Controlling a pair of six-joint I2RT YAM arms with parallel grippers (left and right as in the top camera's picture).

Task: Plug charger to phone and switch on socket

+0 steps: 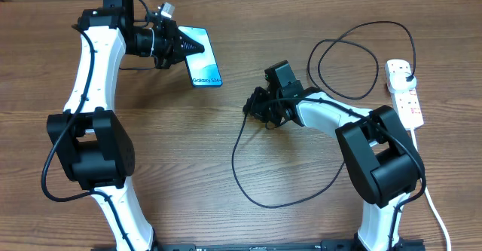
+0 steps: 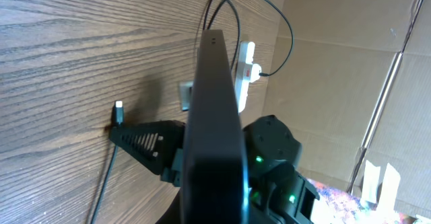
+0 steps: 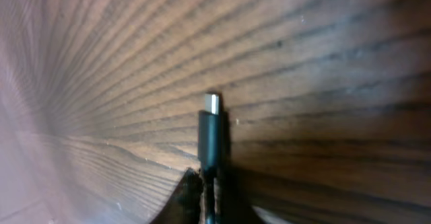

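Observation:
My left gripper (image 1: 179, 46) is shut on the phone (image 1: 202, 61) and holds it by one long side, lit screen up, at the back left of the table. In the left wrist view the phone (image 2: 215, 109) shows edge-on as a dark slab. My right gripper (image 1: 254, 108) is shut on the charger's connector (image 3: 211, 126), whose metal tip points away from the fingers just above the wood. The connector tip (image 2: 119, 109) also shows in the left wrist view, apart from the phone. The black cable (image 1: 248, 183) loops to a white plug (image 1: 407, 74) seated in the white socket strip (image 1: 407, 100).
The wooden table (image 1: 188, 160) carries the cable's loops at the front middle and back right (image 1: 354, 59). The strip's white cord (image 1: 431, 198) runs down the right edge past the right arm's base. A cardboard wall (image 2: 337, 83) stands behind the table.

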